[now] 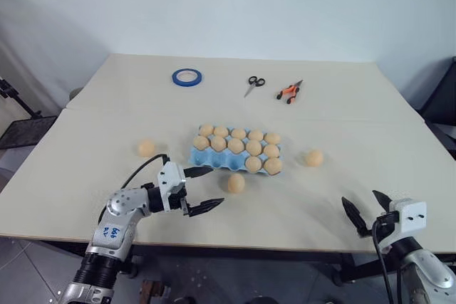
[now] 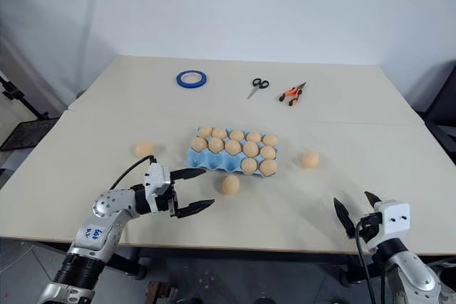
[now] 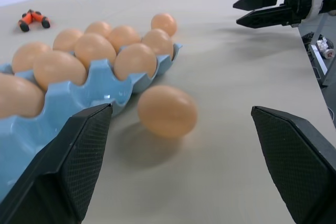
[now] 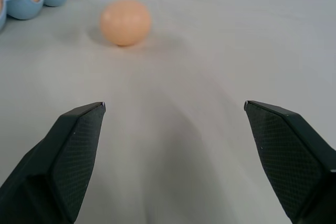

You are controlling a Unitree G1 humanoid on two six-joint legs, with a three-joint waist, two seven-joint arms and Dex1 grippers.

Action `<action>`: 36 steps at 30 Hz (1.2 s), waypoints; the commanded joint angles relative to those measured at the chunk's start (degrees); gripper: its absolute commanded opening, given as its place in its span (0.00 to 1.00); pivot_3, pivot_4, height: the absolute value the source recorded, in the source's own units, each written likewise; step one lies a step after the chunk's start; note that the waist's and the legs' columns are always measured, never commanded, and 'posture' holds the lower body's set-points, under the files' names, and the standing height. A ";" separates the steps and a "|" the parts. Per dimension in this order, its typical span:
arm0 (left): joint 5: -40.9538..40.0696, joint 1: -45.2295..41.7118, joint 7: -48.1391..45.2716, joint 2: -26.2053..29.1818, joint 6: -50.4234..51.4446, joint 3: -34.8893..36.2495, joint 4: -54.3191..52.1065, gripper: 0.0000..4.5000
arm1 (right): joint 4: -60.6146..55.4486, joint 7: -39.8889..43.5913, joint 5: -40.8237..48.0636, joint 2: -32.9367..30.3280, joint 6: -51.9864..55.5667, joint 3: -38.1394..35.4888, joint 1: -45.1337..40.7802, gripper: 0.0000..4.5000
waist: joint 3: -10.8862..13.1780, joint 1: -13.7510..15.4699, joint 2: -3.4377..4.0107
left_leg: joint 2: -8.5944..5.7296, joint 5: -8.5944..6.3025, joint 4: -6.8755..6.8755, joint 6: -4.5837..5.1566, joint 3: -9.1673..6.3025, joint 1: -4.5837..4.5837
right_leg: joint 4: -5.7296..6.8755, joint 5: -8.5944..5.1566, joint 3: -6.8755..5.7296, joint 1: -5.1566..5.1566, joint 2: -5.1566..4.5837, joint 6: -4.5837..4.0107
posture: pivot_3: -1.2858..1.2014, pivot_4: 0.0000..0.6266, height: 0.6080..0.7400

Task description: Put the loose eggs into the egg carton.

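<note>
Here, both grippers stood spread and empty over the near part of the table point(image 1: 92, 140).

The left gripper point(image 1: 201, 189) had its fingers wide, with one loose egg point(image 1: 236, 183) lying just past its tips and nothing between them; that egg sat just beside the near edge of the egg carton point(image 1: 196, 156), which was mostly filled. The right gripper point(image 1: 368, 211) was likewise wide open, a second loose egg point(image 1: 313, 157) lying well ahead of it on bare tabletop. A third egg point(image 1: 146, 148) lay beyond the left gripper, left of the carton. Farther off were scissors point(image 1: 254, 84), an orange-handled tool point(image 1: 289, 92) and a blue tape ring point(image 1: 187, 77).
</note>
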 commanded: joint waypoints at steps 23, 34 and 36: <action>-0.74 4.70 4.30 1.19 0.50 3.91 -6.87 1.00 | 31.28 -2.51 -7.32 -1.52 5.03 12.96 -38.95 0.50 | 0.03 -0.24 0.04 | 0.00 0.07 0.06 -0.02 0.07 -0.09 | 0.07 -0.11 0.03 -0.14 0.01 0.09 | 0.52 0.24 1.00; -3.19 8.93 8.66 3.15 1.75 12.16 -7.45 1.00 | 6.79 6.50 0.48 4.35 13.97 20.90 -38.15 0.49 | 0.06 -0.77 0.08 | 0.10 0.08 0.03 -0.07 0.06 -0.06 | 0.21 -0.11 0.01 -0.18 0.07 0.09 | 0.52 0.24 1.00; -3.34 10.33 8.90 3.78 1.74 13.58 -7.46 1.00 | 4.86 6.13 -0.53 6.45 16.31 24.29 -38.98 0.49 | 0.06 -0.52 0.08 | 0.10 0.07 0.03 -0.08 0.02 -0.08 | 0.21 -0.12 0.00 -0.19 0.05 0.09 | 0.52 0.24 1.00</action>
